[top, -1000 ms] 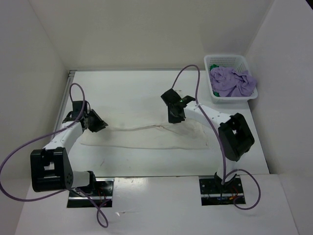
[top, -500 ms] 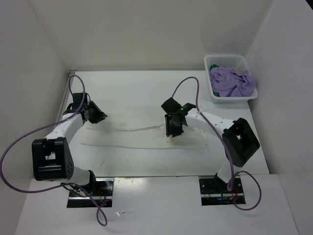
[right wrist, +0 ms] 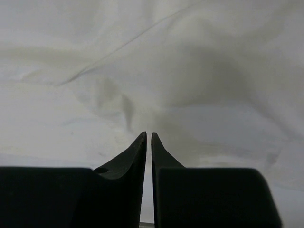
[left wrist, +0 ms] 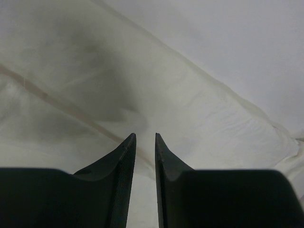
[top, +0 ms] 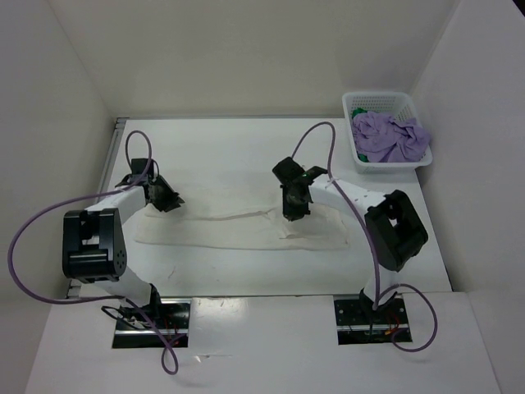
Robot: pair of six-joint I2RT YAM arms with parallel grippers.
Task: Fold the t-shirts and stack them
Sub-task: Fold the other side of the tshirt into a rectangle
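The white t-shirt (top: 221,234) lies across the table as a long flat strip. My left gripper (top: 166,199) is at its far left corner. In the left wrist view the left gripper (left wrist: 144,135) shows a narrow gap over the cloth (left wrist: 199,90), with nothing visibly pinched. My right gripper (top: 293,213) is low on the strip's right-middle part. Seen from the right wrist, the right gripper (right wrist: 147,134) is closed to a thin slit, and a pucker of the shirt (right wrist: 127,111) sits at the tips. The lilac t-shirt (top: 390,138) is crumpled in the basket, with a bit of green t-shirt (top: 359,112) beside it.
The white lattice basket (top: 376,97) stands at the table's far right corner. White walls enclose the table on the left, back and right. Purple cables loop from both arms over the table. Both arm bases are at the near edge.
The right gripper came down onto the shirt, opened, then closed again and shifted slightly back. The left gripper moved toward the far left corner, and its arm swung toward the far side of the table.
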